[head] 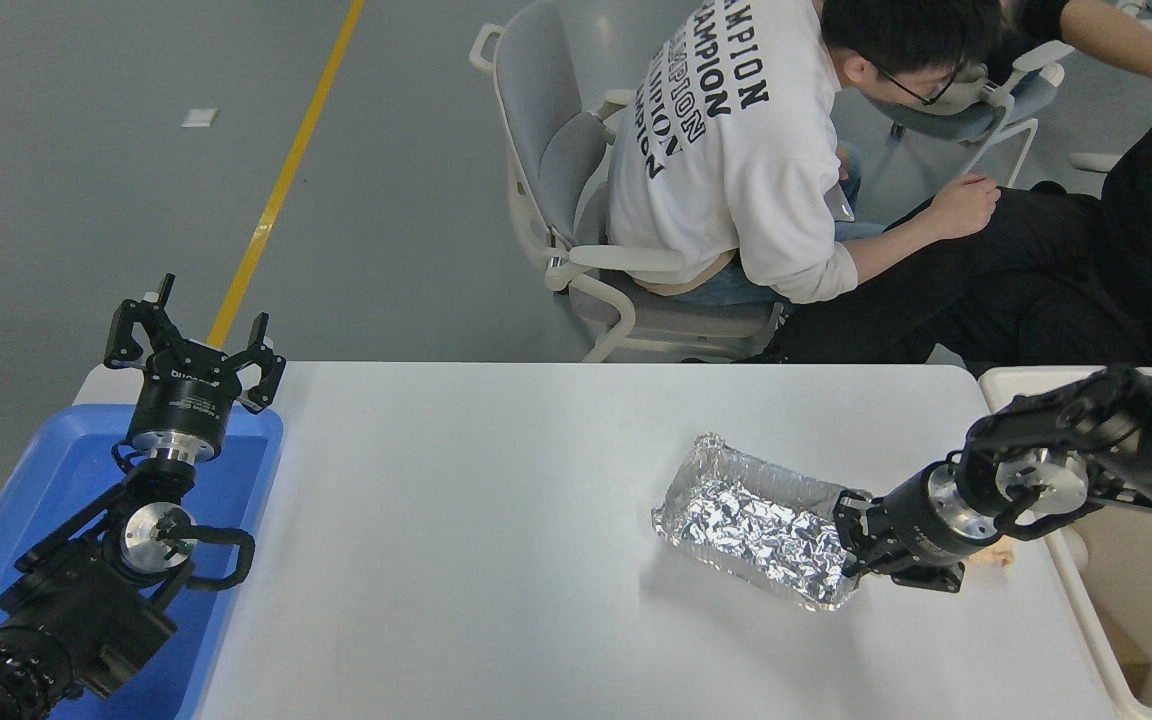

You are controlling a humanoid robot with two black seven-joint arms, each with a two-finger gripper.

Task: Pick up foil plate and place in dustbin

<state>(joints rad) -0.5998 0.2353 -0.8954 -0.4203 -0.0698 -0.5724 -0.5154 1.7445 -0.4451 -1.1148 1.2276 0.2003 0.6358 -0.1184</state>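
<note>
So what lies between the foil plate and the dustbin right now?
In the head view, the right gripper, at the foil plate, and its wrist fill that stretch before the dustbin; a small tan scrap lies beneath.
</note>
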